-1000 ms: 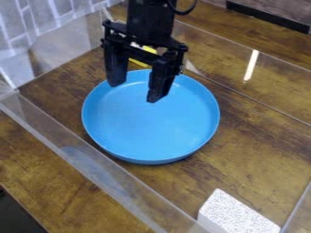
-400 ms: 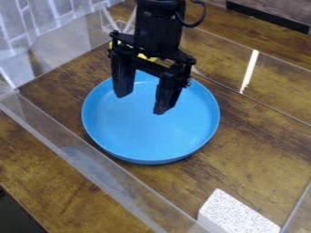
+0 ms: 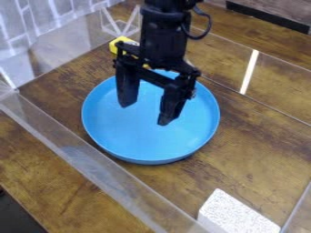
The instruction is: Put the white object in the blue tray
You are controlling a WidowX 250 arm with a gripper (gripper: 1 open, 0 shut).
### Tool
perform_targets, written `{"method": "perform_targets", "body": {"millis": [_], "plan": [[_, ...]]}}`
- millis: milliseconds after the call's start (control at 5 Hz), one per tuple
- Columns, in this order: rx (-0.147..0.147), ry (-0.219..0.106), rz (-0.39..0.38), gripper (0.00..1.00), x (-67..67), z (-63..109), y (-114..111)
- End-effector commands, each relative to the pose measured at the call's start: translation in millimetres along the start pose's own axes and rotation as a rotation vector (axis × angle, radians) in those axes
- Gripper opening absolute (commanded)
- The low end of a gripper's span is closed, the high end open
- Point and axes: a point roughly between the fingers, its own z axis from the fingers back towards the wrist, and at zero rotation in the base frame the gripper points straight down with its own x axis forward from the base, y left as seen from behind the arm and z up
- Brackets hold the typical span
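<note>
Near the bottom edge lies the speckled white object (image 3: 238,211), seemingly spongy; gripper (image 3: 147,103) spread.

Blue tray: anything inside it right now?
No object shows in the blue tray; the open gripper hangs over it and covers part of the floor. The white object lies outside, near the bottom edge.

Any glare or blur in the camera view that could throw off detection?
Camera view: bright glare streak on the wooden table right of the blue tray; reflections on the clear wall in front; the white object is cropped at the bottom edge; the gripper looks sharp, with no obvious motion blur.
</note>
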Motion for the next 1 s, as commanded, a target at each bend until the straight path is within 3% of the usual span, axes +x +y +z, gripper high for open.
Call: {"method": "perform_targets", "body": {"millis": [0, 400, 800], "plan": [[0.001, -0.041, -0.045, 1.0, -2.6, 4.9, -19], [0.016, -0.068, -0.126, 1.0, -1.5, -3.9, -69], [0.045, -0.083, -0.216, 1.0, 12.6, -35.7, -96]]}}
